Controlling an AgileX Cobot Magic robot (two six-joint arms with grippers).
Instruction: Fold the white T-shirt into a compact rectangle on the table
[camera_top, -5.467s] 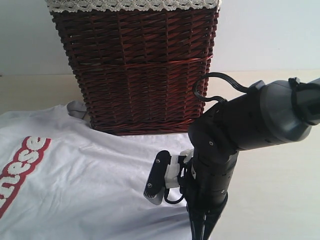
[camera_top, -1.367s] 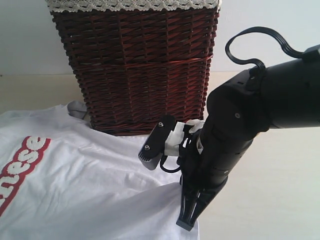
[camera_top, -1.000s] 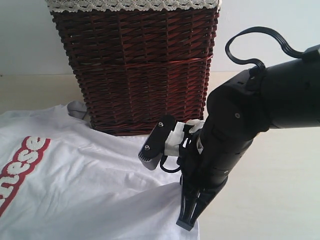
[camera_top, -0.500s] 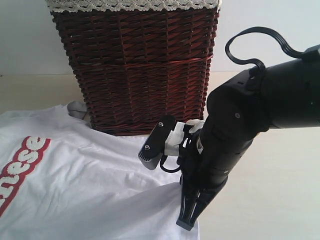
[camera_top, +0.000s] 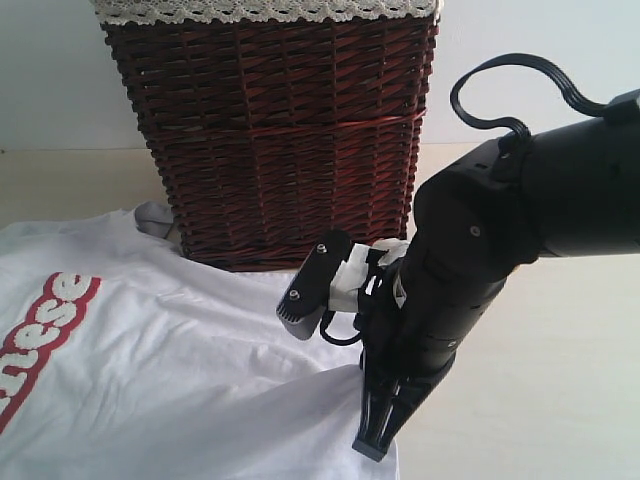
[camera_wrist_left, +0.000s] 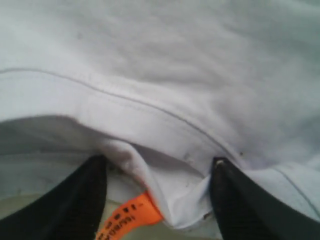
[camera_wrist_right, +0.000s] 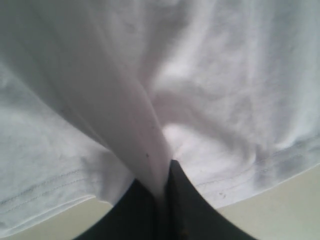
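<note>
The white T-shirt (camera_top: 180, 350) lies spread on the table (camera_top: 540, 400), its red lettered patch (camera_top: 45, 325) near the left edge. My right gripper (camera_top: 372, 440) is shut on a pinch of the shirt's right edge, and the cloth rises into a ridge there. The right wrist view shows that fold (camera_wrist_right: 145, 145) squeezed between the jaws of the right gripper (camera_wrist_right: 162, 187). My left gripper (camera_wrist_left: 157, 167) is out of the exterior view. It stands open, with a hem fold (camera_wrist_left: 165, 195) and the orange tag (camera_wrist_left: 127, 220) between its spread fingers.
A tall brown wicker basket (camera_top: 280, 130) with a white lace liner (camera_top: 260, 10) stands on the table right behind the shirt. Bare tabletop stretches to the right of my right arm (camera_top: 480, 260).
Since 5.5 s ago my right arm has shifted and lifted the shirt's edge into a ridge. Over the last 1.4 s nothing has visibly moved.
</note>
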